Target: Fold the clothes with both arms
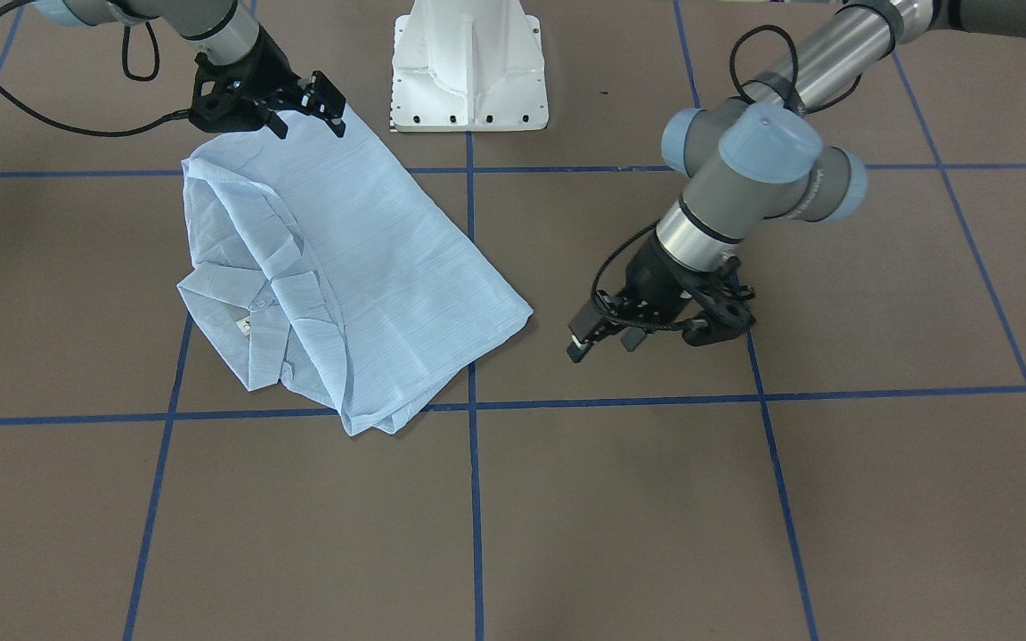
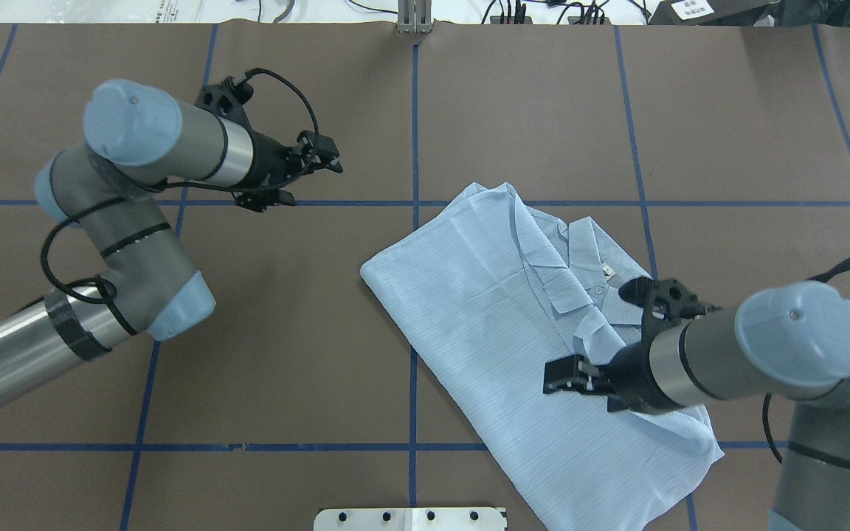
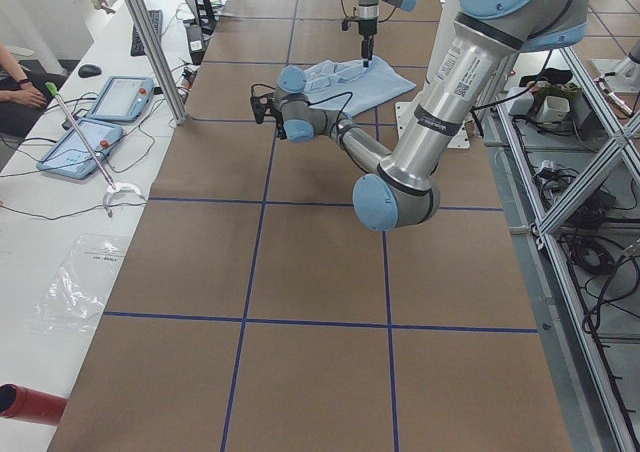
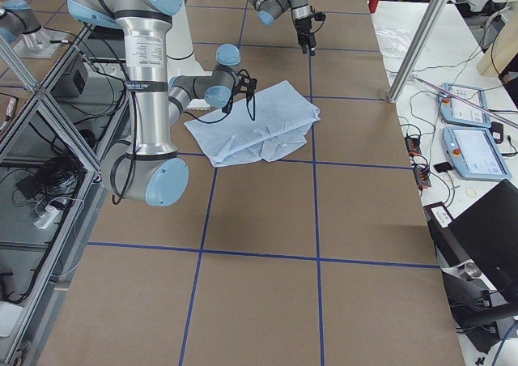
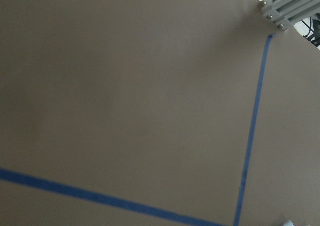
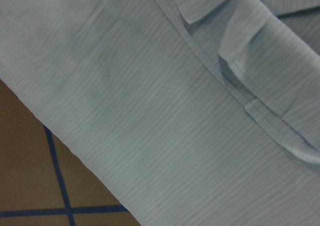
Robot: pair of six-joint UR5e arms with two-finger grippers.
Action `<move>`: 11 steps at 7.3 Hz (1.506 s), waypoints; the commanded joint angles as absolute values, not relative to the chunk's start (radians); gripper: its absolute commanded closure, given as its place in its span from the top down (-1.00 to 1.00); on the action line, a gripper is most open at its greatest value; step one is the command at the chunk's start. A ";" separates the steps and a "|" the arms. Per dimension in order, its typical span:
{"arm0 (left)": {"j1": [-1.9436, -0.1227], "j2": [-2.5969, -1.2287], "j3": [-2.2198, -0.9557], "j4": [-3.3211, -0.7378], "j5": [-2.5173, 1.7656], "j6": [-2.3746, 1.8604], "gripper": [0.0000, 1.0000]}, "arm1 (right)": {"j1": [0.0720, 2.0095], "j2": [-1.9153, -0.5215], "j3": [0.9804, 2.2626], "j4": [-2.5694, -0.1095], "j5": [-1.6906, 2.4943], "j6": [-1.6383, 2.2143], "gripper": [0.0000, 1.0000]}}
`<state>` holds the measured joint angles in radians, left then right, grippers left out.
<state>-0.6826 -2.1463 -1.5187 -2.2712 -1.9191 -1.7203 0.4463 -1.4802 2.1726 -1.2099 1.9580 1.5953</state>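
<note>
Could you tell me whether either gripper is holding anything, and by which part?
Nothing is held: the left gripper is open over the table, and the right gripper is open over the shirt.

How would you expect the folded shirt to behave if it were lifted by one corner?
The shirt would probably flop: its thin cloth lies in soft, wrinkled layers, so the folds would likely fall open. It looks light, lying thin and flat. Pushed, it may bunch rather than slide whole.
</note>
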 commanded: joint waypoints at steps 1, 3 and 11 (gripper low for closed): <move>-0.537 -2.219 -1.523 -2.132 -1.789 -1.827 0.93 | 0.563 -1.421 2.154 -1.210 1.948 1.585 1.00; -0.509 -2.224 -1.508 -2.075 -1.741 -1.810 0.88 | 0.575 -1.382 2.111 -1.209 1.947 1.574 1.00; -0.460 -2.227 -1.477 -2.075 -1.743 -1.809 -0.20 | 0.583 -1.338 2.092 -1.209 1.948 1.574 1.00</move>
